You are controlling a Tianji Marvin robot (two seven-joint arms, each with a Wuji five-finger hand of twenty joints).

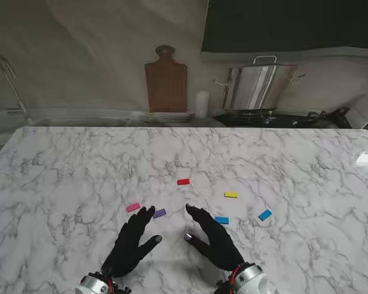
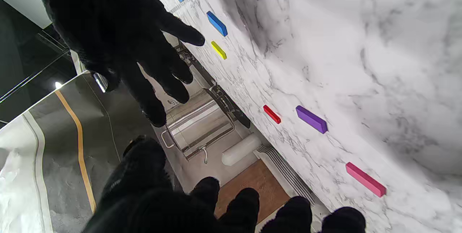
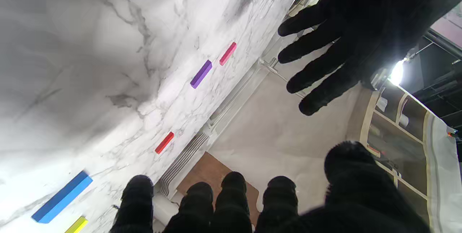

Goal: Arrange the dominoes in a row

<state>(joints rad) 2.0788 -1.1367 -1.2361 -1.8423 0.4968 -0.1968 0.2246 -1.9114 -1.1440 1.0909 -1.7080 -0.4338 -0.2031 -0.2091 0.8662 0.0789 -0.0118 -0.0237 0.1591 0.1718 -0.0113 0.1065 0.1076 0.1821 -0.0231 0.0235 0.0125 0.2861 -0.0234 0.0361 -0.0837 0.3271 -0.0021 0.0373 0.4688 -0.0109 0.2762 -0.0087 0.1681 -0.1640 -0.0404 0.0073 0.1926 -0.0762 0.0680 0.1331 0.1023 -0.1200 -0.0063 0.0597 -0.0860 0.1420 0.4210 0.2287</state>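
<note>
Hovering over the marble table point(image 1: 61, 177), each robot hand, left point(image 1: 132, 243) and right point(image 1: 213, 240), spreads its fingers, grasping nothing.

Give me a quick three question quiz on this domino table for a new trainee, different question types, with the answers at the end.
1. True or false: the left robot hand is holding a domino.
2. How many dominoes lie on the marble table?
3. Multiple choice: which domino lies farthest from the robot? A) purple B) red C) pink

Key
1. False. Both it and the right robot hand are open, fingers spread, holding nothing.
2. Six: pink domino, purple domino, red domino, yellow domino and two blue dominoes, all scattered flat, not in a row.
3. B
</note>
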